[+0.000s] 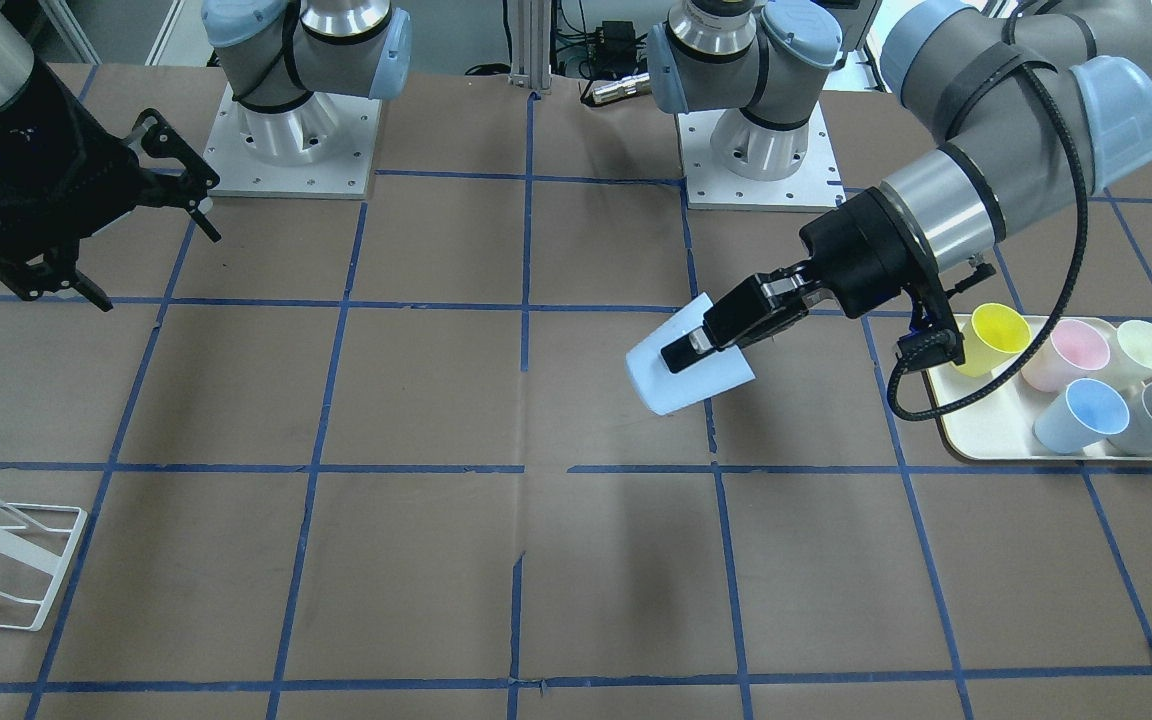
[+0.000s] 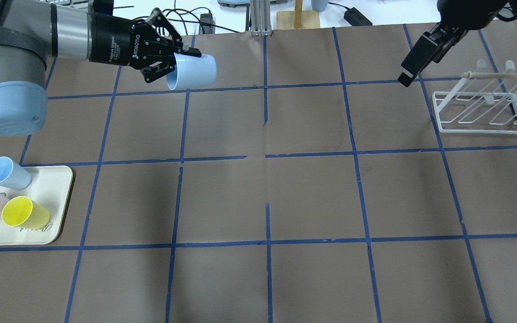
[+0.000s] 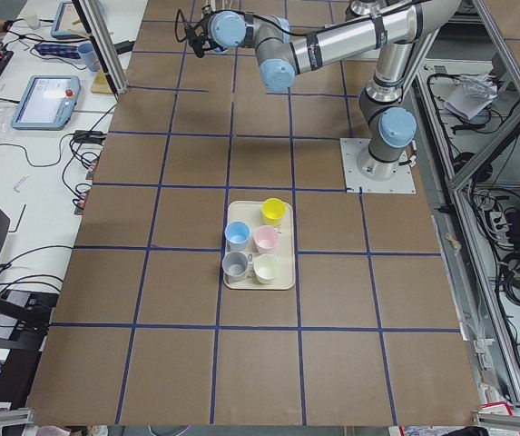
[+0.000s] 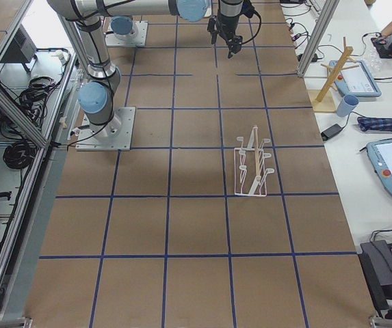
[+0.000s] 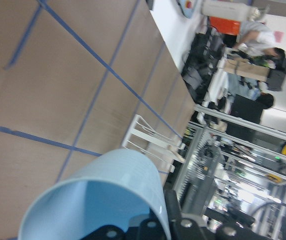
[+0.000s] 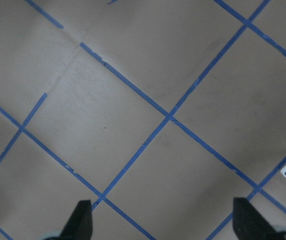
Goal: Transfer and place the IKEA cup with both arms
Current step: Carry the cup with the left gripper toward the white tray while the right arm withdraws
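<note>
The left pincer (image 2: 174, 67) is clamping the rim of the IKEA cup (image 2: 195, 71), holding it sideways in the air above the counter (image 2: 285, 188), its base pointing toward the right pincer (image 6: 162, 222), which is hanging wide open and empty, well apart, near the rack (image 2: 478, 107).

**Arm and Gripper Exterior**

The left arm (image 1: 946, 215) and right arm (image 1: 336, 65) are built from grey tubular links with polished silver collars and light blue joint caps (image 1: 1121, 120). Each arm stands on a square silver base plate (image 1: 296, 160) with screw holes along its edges. A black cable (image 1: 1071, 250) is fastened to the left arm by black straps (image 1: 976, 85). The left gripper (image 1: 688, 352) and right gripper (image 1: 156, 268) are black with linkage fingers. The left gripper carries white ROBOTIQ lettering (image 2: 133, 45).
</note>
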`<state>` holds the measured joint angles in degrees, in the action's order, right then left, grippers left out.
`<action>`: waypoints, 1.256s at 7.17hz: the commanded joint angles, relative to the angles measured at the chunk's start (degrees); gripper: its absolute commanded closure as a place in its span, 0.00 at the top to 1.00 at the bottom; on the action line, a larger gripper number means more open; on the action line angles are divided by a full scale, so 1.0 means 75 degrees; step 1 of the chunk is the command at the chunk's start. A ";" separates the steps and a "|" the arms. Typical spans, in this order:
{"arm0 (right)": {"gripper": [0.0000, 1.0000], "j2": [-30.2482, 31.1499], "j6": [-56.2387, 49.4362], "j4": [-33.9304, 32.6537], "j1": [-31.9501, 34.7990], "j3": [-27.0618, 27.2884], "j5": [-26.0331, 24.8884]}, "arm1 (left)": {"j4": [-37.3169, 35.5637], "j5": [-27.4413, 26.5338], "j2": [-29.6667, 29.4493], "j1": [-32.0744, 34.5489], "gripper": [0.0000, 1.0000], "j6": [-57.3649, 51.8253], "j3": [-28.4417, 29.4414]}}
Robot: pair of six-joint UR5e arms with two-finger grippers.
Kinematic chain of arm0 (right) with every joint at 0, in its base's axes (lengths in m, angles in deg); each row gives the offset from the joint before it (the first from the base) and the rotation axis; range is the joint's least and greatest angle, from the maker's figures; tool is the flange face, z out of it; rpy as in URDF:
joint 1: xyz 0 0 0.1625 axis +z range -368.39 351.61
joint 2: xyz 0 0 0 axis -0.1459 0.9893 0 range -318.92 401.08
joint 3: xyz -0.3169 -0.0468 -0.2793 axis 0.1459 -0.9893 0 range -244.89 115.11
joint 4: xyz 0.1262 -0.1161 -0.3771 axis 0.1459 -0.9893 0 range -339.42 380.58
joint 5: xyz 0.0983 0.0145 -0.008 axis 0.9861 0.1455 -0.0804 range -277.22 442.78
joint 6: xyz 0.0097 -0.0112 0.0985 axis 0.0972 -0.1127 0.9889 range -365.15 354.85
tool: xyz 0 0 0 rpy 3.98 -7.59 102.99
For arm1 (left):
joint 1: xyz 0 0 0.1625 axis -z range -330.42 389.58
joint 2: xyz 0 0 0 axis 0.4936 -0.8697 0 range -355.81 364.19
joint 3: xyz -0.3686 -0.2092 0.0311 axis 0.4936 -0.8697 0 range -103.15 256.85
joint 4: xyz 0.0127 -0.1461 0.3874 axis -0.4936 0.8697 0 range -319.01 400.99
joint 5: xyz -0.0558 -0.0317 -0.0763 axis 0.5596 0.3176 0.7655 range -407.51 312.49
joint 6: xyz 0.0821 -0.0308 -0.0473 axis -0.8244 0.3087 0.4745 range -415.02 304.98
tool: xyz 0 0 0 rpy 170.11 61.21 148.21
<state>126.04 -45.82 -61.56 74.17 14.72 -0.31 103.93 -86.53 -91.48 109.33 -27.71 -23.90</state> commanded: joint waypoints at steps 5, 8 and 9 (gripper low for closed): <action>1.00 -0.0278 0.5128 -0.1770 0.1003 0.0445 -0.0839 | 0.2384 -0.5203 0.0405 -0.1321 0.00 -0.5858 0.0050; 1.00 -0.0172 0.5153 -0.1962 0.1003 0.0612 -0.0874 | 0.2356 -0.7130 -0.0156 -0.2512 0.00 -0.8967 0.0027; 1.00 -0.0172 0.5165 -0.1962 0.1003 0.0612 -0.0863 | 0.1879 -0.7277 -0.0436 -0.2512 0.00 -0.9240 0.0015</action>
<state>124.70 -7.20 -76.22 81.68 19.28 -6.85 121.09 -137.73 -92.51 91.13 -92.46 -23.72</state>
